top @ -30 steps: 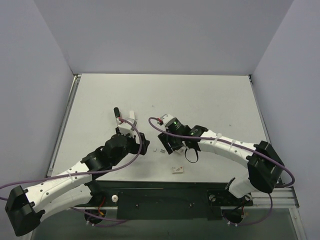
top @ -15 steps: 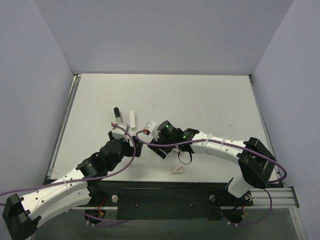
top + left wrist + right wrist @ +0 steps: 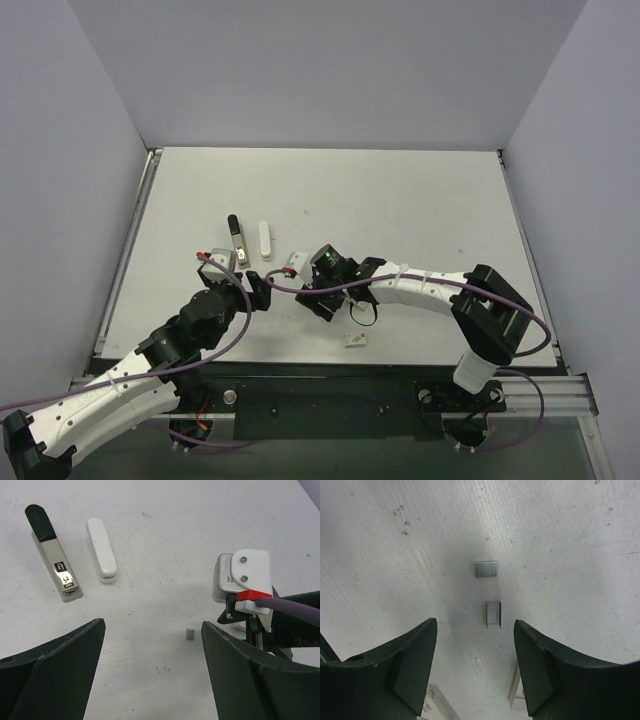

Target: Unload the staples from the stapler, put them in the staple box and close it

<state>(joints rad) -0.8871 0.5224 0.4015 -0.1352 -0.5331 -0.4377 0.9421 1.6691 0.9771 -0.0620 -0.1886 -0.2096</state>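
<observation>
Though wide apart and empty, right fingers (image 3: 405,665) over two staples (image 3: 492,614), left fingers (image 3: 50,665) near the stapler (image 3: 55,562).

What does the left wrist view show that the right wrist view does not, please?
Left wrist only: the stapler's metal rail and white bar, lying apart side by side, plus the other arm's camera block. Right wrist only: two staple pieces, a near strip and a far strip, by the open right pincer. Both: the white table and an open pincer; the left pincer faces one grey staple piece, possibly one of those two.
</observation>
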